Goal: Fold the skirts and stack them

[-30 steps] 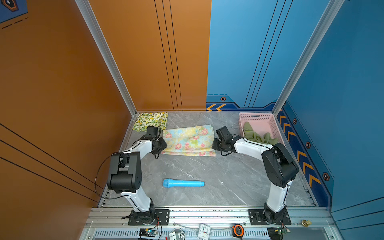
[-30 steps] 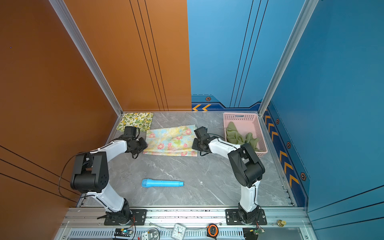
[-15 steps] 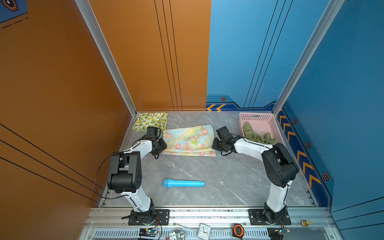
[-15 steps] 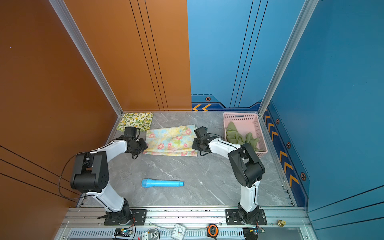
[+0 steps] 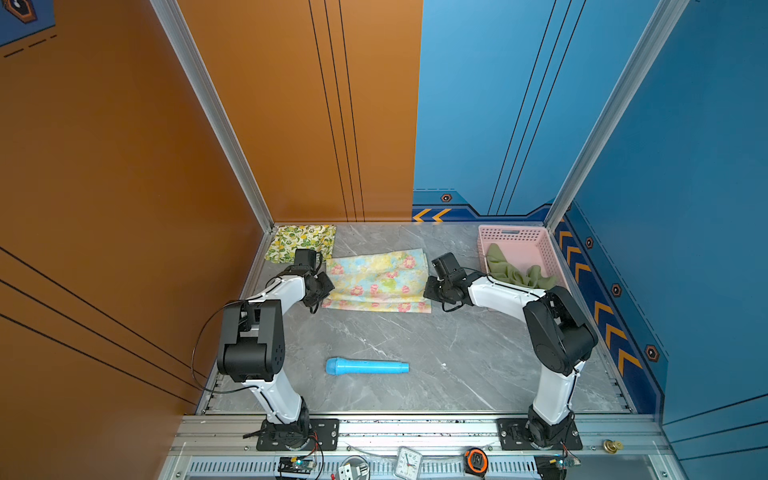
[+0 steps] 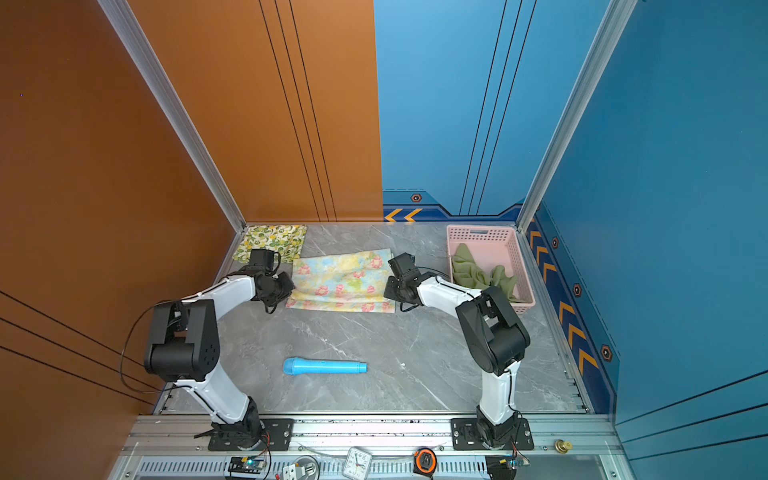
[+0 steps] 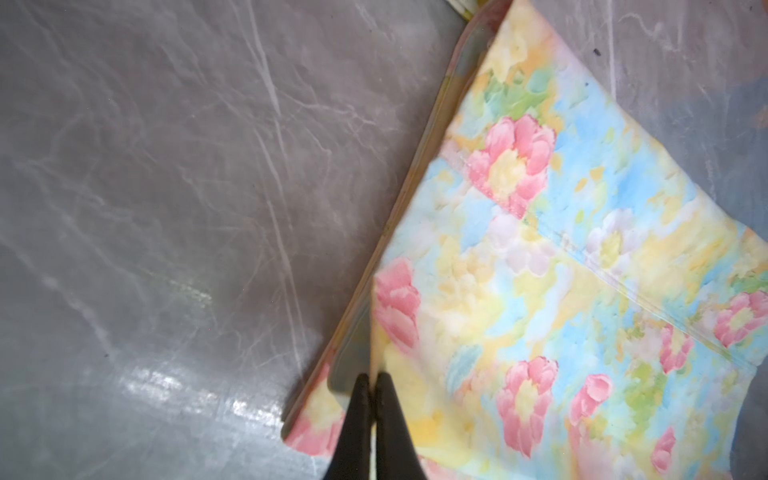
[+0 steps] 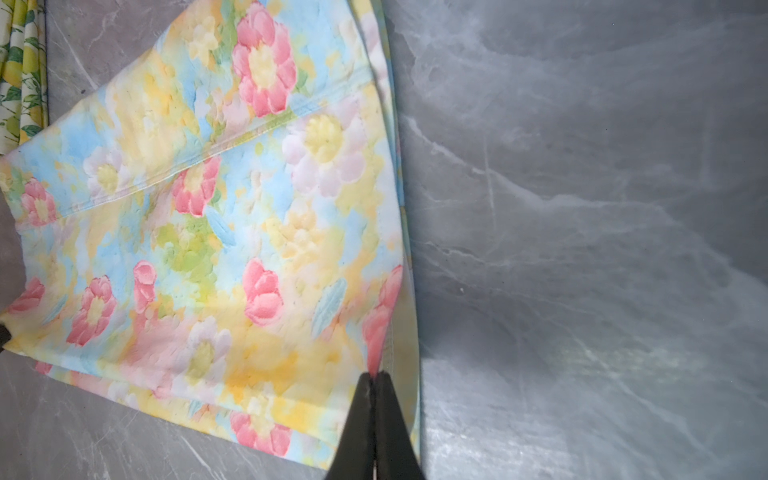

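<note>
The floral skirt (image 5: 378, 280) is spread flat, already in layers, toward the back of the worktop (image 5: 395, 340), between the left arm (image 5: 286, 286) and the right arm (image 5: 498, 291). The lemon-print skirt (image 5: 301, 243) is seen folded in the far left corner just beside it, and the olive skirt (image 5: 513, 272) lies crumpled in the pink basket (image 5: 523, 239) at the far right. A blue cylinder (image 5: 365, 367) rests well apart, nearer the front. In the left wrist view the left jaws are seen clenched on the side edge of the floral skirt (image 7: 561, 270) close to a corner, where the upper layer is raised a little off the layer below. In the right wrist view the right jaws are likewise pinched shut on the opposite side edge of the skirt (image 8: 208, 208). A fold of this garment is judged to be in hand, with one skirt done and one not yet taken out. The cloth is judged light, thin and limp: it would be expected to sag between the two pinch points and to slide easily on the smooth stone. Hold is best taken at matching points on both side edges, near the corners, with all layers caught, since a pinch on the top layer alone could let the lower ones be left behind.
</note>
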`<state>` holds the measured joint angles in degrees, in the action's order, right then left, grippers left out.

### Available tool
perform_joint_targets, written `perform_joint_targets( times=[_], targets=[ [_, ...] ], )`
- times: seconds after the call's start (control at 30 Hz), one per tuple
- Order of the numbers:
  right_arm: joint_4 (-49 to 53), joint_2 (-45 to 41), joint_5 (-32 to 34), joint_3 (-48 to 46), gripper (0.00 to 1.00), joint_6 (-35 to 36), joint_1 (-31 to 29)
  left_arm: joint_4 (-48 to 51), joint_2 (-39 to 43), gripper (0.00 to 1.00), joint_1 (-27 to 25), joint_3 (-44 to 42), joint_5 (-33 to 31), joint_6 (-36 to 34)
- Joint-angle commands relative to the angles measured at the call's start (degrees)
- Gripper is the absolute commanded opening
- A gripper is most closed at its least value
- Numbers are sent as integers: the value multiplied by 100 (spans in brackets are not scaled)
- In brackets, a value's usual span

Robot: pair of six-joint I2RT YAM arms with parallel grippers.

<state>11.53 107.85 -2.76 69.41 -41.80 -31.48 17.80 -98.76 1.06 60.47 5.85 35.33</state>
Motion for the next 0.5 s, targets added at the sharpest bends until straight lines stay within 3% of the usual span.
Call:
perform_joint_targets(
  times=[0.0, 0.47],
  targets=[
    [91, -119, 86, 145, 0, 84, 50, 179, 291, 0, -27, 101, -108, -87],
    [348, -549, 232, 26, 0, 58, -24, 337, 750, 0, 33, -105, -71, -167]
  ],
)
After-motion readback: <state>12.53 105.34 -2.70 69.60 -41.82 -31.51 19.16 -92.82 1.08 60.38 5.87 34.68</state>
